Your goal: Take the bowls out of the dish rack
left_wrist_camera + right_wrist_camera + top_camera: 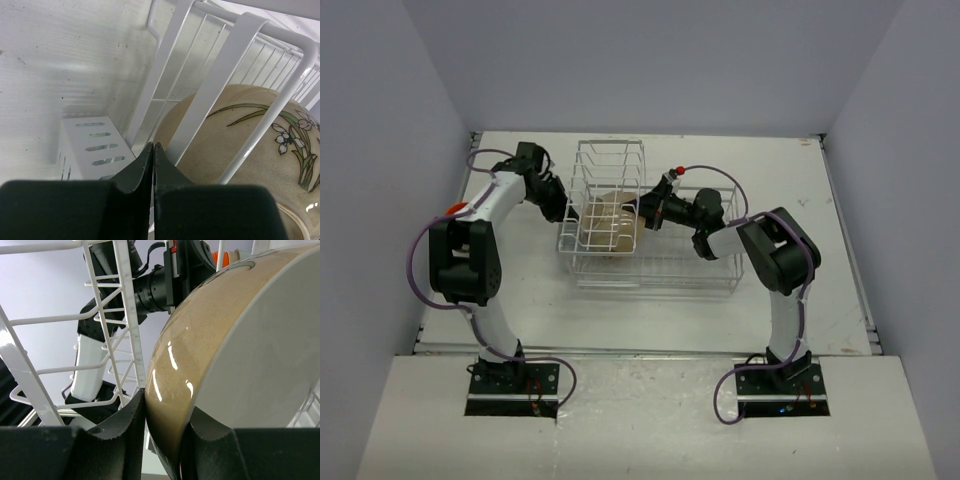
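Observation:
One of the bowls, the tan bowl (616, 226) with flower markings, stands on edge inside the tall slotted part of the white wire dish rack (650, 283). My right gripper (639, 212) reaches in from the right. In the right wrist view its fingers (131, 415) press on both sides of the tan bowl's (200, 340) rim wall. My left gripper (560, 206) sits against the rack's left side. Its tips (153, 145) are pressed together, shut and holding nothing, just outside the rack wires (220, 75), with the tan bowl (250, 135) behind them. An orange bowl shows partly at the far left, behind my left arm.
A white slotted cutlery holder (92, 142) hangs on the rack's left end, close to my left gripper. The rack's low basket section (690, 268) stretches to the right under my right arm. Grey walls enclose the table (800, 200) on three sides.

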`<state>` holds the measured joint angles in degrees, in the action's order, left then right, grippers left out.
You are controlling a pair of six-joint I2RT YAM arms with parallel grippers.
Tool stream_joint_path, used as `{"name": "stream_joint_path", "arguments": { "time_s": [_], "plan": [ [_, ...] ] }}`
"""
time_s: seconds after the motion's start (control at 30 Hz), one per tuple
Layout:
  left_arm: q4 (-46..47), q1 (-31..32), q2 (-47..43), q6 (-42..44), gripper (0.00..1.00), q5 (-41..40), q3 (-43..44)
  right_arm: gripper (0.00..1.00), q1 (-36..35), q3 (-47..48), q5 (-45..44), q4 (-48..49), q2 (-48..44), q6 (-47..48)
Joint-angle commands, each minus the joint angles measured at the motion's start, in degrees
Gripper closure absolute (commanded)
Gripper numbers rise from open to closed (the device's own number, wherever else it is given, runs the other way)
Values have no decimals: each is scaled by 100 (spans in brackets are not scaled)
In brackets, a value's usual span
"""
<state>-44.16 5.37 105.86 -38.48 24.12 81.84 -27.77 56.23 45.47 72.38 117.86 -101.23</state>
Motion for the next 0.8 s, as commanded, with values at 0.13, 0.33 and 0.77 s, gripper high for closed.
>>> {"name": "stream_joint_path", "arguments": {
  "time_s": [0.13, 0.33, 0.77],
  "plan": [
    [171, -18, -57, -90, 100, 471, 69, 100, -18, 125, 401, -479, -141, 455],
    [197, -36, -40, -107, 100, 532, 51, 100, -9, 344, 638, -532, -106, 517],
    [215, -71, -48, -98, 100, 550, 7, 100, -9, 1066, 480, 2254, 624, -1478]
  ]
}}
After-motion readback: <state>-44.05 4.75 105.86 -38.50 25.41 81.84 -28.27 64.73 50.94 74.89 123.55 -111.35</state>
